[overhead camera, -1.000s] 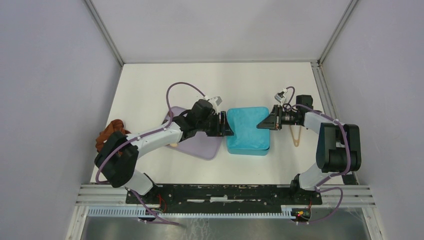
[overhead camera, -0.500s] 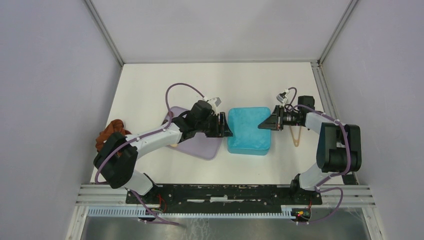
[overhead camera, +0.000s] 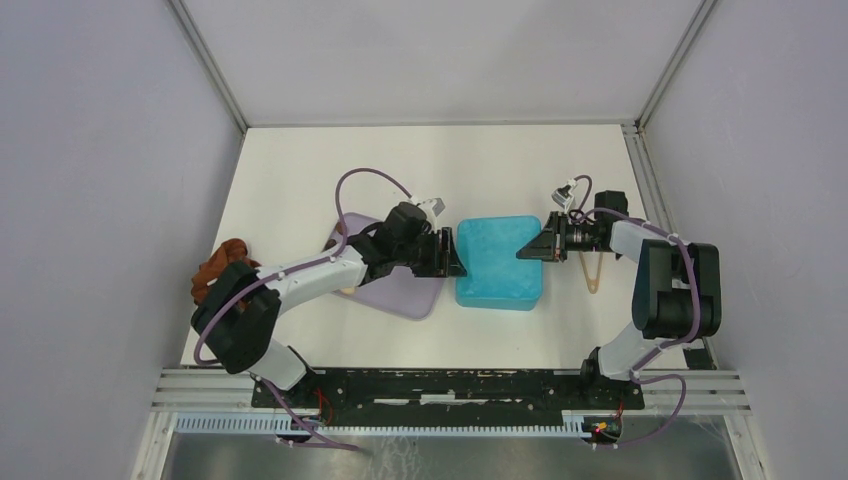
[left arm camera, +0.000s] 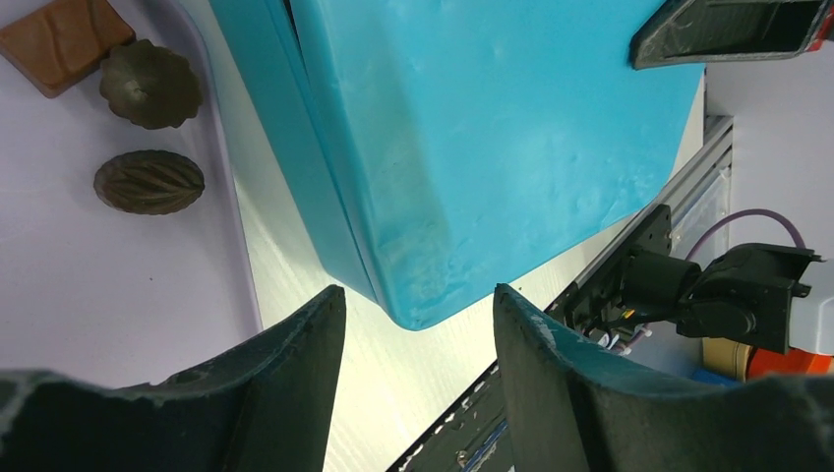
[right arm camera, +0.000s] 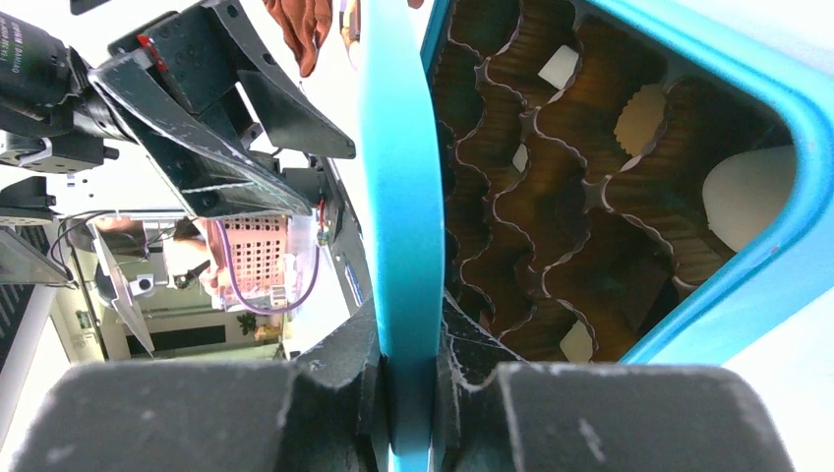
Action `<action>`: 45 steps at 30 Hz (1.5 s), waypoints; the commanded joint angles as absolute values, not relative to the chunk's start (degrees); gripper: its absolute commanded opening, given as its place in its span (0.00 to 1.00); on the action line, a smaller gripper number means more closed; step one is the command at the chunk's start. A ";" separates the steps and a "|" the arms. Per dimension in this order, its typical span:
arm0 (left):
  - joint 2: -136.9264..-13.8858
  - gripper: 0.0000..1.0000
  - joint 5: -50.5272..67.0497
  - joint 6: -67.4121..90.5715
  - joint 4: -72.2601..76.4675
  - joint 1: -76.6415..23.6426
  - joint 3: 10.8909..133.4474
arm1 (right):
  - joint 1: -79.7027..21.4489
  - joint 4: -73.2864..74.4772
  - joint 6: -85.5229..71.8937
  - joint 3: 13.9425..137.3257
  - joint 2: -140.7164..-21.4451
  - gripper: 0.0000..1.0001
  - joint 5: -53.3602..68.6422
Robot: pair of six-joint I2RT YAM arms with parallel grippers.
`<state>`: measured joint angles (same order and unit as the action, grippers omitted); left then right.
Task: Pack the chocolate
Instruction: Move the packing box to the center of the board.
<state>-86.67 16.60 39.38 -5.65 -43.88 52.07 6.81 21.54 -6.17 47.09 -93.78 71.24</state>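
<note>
A: Why is chocolate (left arm camera: 149,182) lying on the lavender tray (overhead camera: 400,298), at the left?
B: Not yet packed, I'd say. The left gripper (left arm camera: 418,315) reaches low, jaws wide and empty, at the left edge of the teal box (overhead camera: 498,270).
A: And on the right?
B: The right gripper (overhead camera: 530,250) reaches in from the right and pinches the lid (right arm camera: 398,197), holding it ajar. More chocolate sits in the paper cups (right arm camera: 531,197) inside.

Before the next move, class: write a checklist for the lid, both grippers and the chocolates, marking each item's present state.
1. Right gripper clamped on the lid edge: ok.
2. Left gripper open, holding nothing: ok.
3. Lid seated flat on the box: not ok, tilted up, cups showing.
4. All packed: not ok, three chocolates lie on the lilac tray.
5. Every cup filled: cannot tell, most are hidden.
</note>
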 commanded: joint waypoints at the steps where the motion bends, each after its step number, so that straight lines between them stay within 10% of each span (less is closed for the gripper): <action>1: -88.60 0.63 17.93 37.03 -4.99 -44.77 52.62 | 7.04 21.69 -3.37 50.01 -94.70 0.12 69.83; 45: -85.37 0.66 14.94 35.95 -1.14 -45.55 50.66 | 8.69 17.79 -8.44 50.53 -94.74 0.15 72.84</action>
